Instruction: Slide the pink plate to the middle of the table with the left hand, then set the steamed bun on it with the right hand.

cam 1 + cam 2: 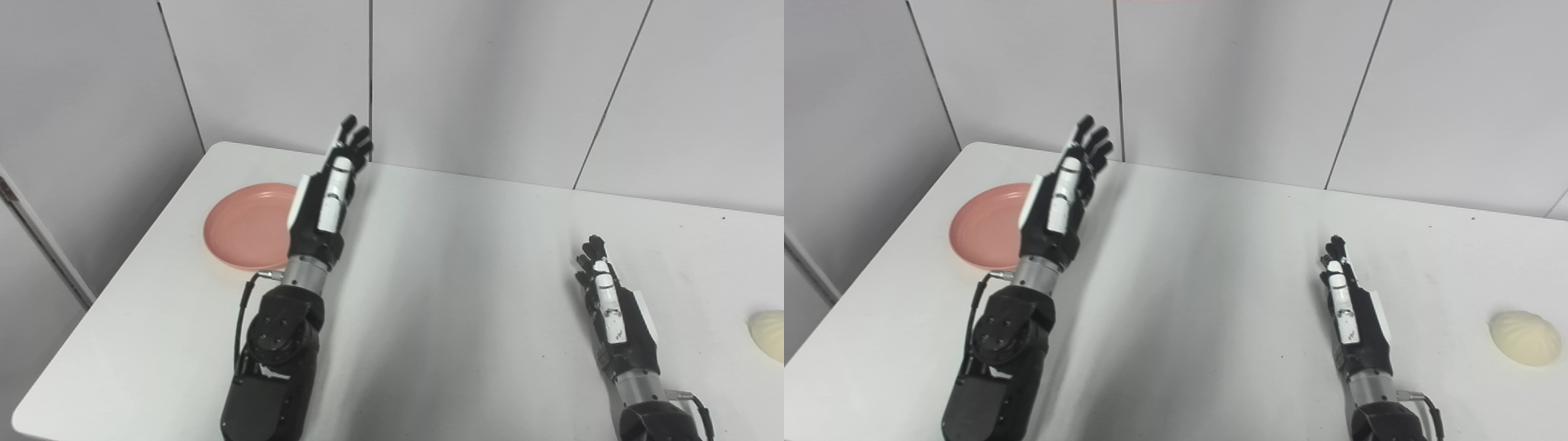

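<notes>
The pink plate [245,225] lies flat on the left part of the white table [453,294]. My left hand [331,184] is raised above the table just right of the plate, fingers stretched out, open and empty; it hides the plate's right rim. The cream steamed bun [1524,337] lies on the right part of the table, cut off in the left eye view [769,334]. My right hand [1344,294] is low over the table, left of the bun and well apart from it, fingers extended, open and empty.
Grey wall panels [490,79] rise directly behind the table's far edge. The table's left edge and rounded near-left corner [24,416] are in view, with floor beyond.
</notes>
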Controlling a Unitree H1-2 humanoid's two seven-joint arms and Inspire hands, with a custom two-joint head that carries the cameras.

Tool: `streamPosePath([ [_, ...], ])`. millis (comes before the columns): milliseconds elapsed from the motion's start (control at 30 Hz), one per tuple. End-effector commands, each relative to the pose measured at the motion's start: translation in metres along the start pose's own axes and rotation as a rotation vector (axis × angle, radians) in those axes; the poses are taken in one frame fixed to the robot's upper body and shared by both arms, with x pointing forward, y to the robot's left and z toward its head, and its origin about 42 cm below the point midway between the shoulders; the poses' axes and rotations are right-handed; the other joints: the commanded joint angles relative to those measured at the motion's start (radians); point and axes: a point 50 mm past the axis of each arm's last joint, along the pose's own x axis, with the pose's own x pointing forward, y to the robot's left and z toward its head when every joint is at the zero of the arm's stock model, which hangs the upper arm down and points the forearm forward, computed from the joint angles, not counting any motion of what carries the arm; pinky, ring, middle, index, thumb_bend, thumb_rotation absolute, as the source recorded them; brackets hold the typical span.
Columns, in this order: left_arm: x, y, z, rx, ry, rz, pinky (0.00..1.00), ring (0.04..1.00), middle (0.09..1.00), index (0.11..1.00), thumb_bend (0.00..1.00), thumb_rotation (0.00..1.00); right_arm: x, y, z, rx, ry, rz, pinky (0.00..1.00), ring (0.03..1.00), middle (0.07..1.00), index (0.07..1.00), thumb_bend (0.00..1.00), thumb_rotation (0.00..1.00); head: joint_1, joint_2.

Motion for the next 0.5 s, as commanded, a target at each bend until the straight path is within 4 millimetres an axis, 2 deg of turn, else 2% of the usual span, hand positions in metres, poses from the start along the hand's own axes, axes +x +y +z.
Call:
streamPosePath([
  [0,0.013,0.005,0.024,0.001,-0.074,0.025,0.99,0.939,0.94,0.941,0.49,1.0,-0.01,-0.01,-0.013,-0.003,0.011,-0.013,1.0,0.991,1.0,1.0,0.17,1.0,0.011,-0.002],
  [267,0.015,0.036,0.039,0.004,-0.132,0.142,0.95,0.911,0.929,0.934,0.46,1.0,-0.009,-0.017,-0.015,0.005,0.004,-0.009,1.0,0.999,1.0,1.0,0.19,1.0,0.036,-0.004],
  [467,0.015,0.056,0.045,0.005,-0.162,0.205,0.97,0.931,0.948,0.953,0.46,1.0,-0.01,-0.02,-0.014,-0.011,0.01,-0.009,1.0,1.0,1.0,1.0,0.19,1.0,0.058,-0.007],
])
